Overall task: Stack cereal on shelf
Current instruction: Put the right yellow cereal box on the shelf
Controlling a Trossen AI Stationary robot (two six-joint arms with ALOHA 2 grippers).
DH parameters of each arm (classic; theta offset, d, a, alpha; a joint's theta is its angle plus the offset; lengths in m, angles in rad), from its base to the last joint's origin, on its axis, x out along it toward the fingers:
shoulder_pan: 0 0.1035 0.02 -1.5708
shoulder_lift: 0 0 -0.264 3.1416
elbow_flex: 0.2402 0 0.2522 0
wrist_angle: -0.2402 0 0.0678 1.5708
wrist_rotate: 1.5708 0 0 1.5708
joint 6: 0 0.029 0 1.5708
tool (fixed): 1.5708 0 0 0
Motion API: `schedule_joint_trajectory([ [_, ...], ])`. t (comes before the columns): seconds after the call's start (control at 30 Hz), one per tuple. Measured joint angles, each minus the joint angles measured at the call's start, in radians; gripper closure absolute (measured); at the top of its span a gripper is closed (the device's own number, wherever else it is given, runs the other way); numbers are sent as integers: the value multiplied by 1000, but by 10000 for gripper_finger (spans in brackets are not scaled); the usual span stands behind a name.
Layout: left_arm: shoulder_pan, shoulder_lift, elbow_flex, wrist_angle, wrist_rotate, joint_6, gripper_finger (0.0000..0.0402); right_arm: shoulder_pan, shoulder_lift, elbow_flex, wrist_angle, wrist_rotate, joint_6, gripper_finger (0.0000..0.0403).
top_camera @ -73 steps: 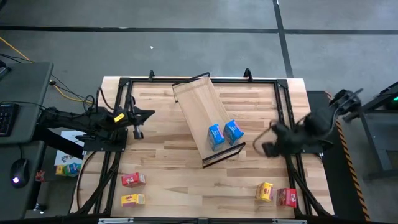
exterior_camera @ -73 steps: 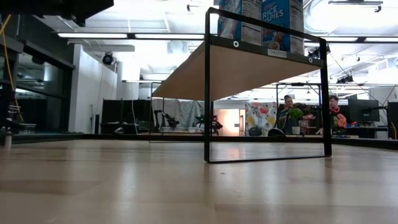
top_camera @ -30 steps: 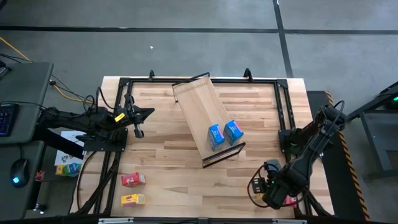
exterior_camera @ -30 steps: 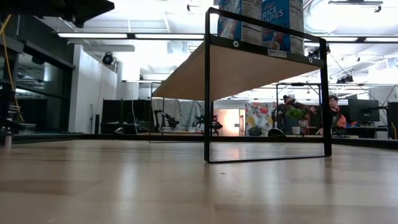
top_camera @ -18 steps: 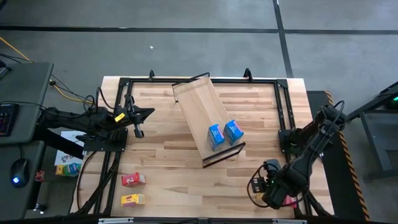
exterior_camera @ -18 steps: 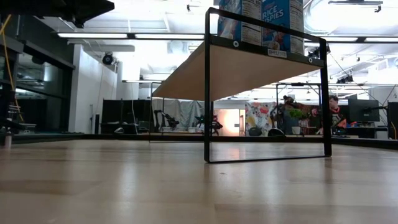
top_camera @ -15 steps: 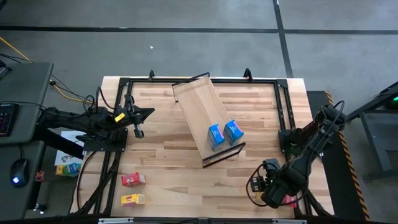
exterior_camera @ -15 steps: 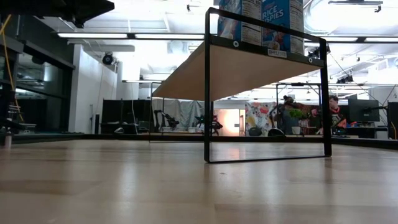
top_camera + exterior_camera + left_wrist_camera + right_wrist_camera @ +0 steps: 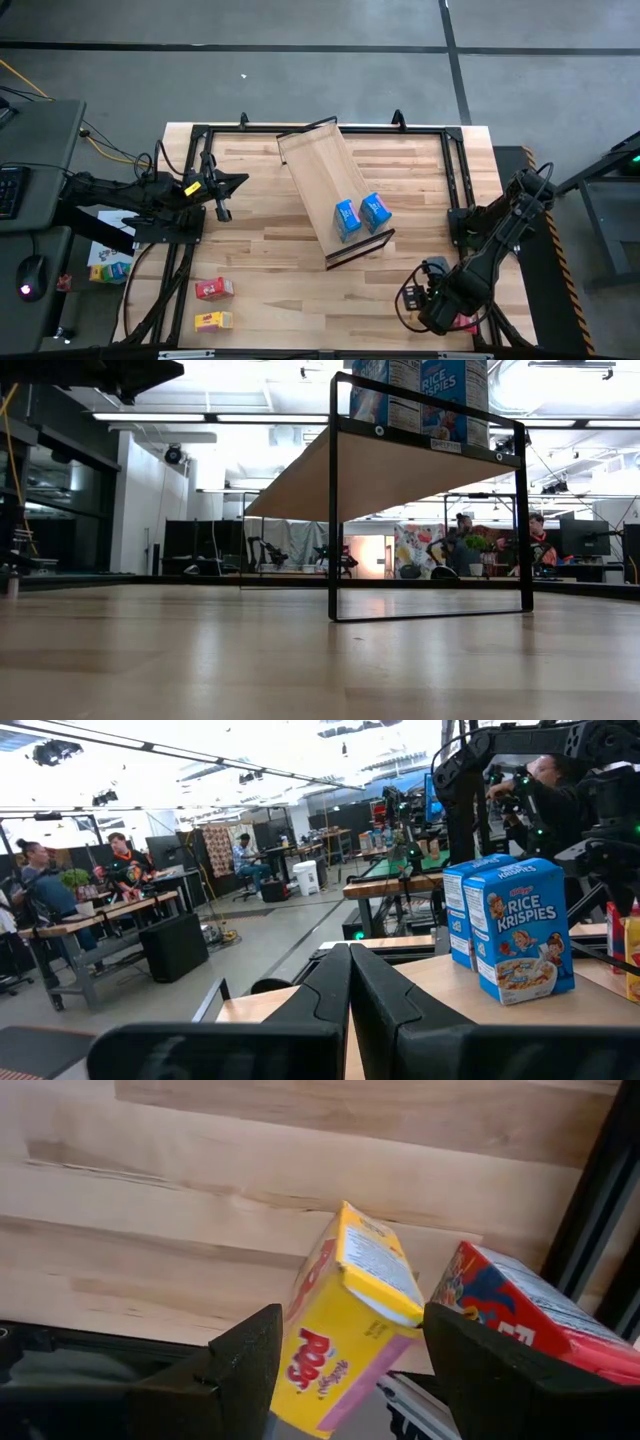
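Observation:
The shelf (image 9: 325, 190) stands slanting across the table's middle, with two blue cereal boxes (image 9: 348, 218) (image 9: 376, 211) upright on its near end; they also show in the left wrist view (image 9: 520, 925). My right gripper (image 9: 425, 305) is at the near right corner, pointing down and part open above a yellow cereal box (image 9: 350, 1310). A red box (image 9: 510, 1315) lies right beside the yellow one. My left gripper (image 9: 243, 181) waits, shut and holding nothing, above the table's left side. My right gripper has the yellow box below its two open fingers. The fingers come from above, pointing down. The box's lower end is in frame.
A red box (image 9: 213, 289) and a yellow box (image 9: 213, 320) lie near the table's near left corner. A black frame (image 9: 455, 170) runs along the table's sides. People sit at desks in the room beyond the table.
My right arm has swung from the right edge beside the shelf toward the near right corner and now hangs over the yellow box. For the last second it has kept still.

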Motion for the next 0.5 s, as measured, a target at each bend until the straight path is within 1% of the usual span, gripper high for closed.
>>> schedule_joint_trajectory([
  [0.23, 0, 0, 0, 0, 0, 0, 401, 0, -21, 2, 6, -6, 2, 166],
  [0.5, 0, 0, 0, 0, 0, 1, 401, 0, -25, 105, -56, -7, 6, 166],
])
